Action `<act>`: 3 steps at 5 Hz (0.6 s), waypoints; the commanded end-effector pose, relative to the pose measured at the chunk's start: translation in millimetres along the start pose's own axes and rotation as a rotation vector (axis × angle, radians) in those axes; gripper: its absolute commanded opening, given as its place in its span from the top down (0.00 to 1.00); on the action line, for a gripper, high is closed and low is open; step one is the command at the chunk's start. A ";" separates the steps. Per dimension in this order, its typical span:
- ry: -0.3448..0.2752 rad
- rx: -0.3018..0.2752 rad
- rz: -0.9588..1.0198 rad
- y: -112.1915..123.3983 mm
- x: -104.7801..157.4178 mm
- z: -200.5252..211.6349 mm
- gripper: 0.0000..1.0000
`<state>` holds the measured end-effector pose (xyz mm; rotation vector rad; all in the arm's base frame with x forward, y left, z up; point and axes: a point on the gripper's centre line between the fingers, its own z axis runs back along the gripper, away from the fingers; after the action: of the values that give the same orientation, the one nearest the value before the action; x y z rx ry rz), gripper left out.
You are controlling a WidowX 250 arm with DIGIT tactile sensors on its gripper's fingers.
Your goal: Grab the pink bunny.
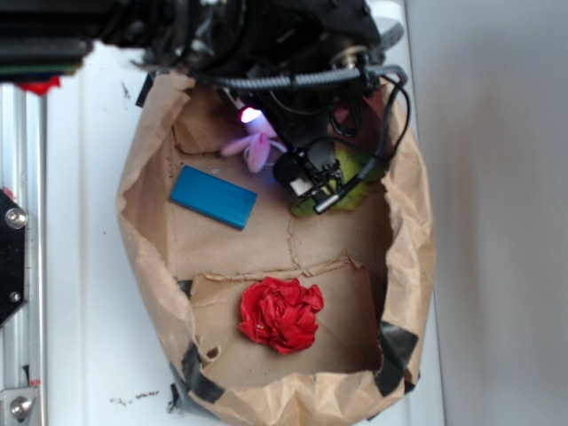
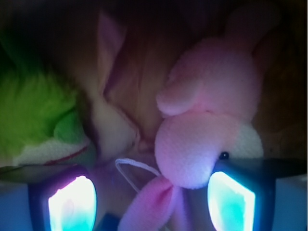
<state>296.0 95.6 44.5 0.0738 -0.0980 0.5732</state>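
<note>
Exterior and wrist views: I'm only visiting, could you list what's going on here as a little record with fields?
container: brown paper bag lying open on a white table
target: pink bunny, at the bag's far end under the arm
gripper: open, glowing fingers either side of the bunny's ear, not gripping
beside bunny: green plush
also in bag: blue block, red ruffled ball

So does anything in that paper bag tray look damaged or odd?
The paper bag is cut open, crumpled and patched with dark tape at its corners, and its floor is torn. The pink bunny lies between the open tool's fingers; nothing has spilled.
</note>
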 end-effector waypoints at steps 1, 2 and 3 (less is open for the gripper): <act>-0.170 0.142 0.012 -12.6 -10.7 -10.3 0.00; -0.177 0.113 -0.006 -10.1 -17.2 -3.8 1.00; -0.193 0.084 -0.012 -6.3 -17.8 4.9 1.00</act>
<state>283.3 68.3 32.7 0.2057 -0.2137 0.5392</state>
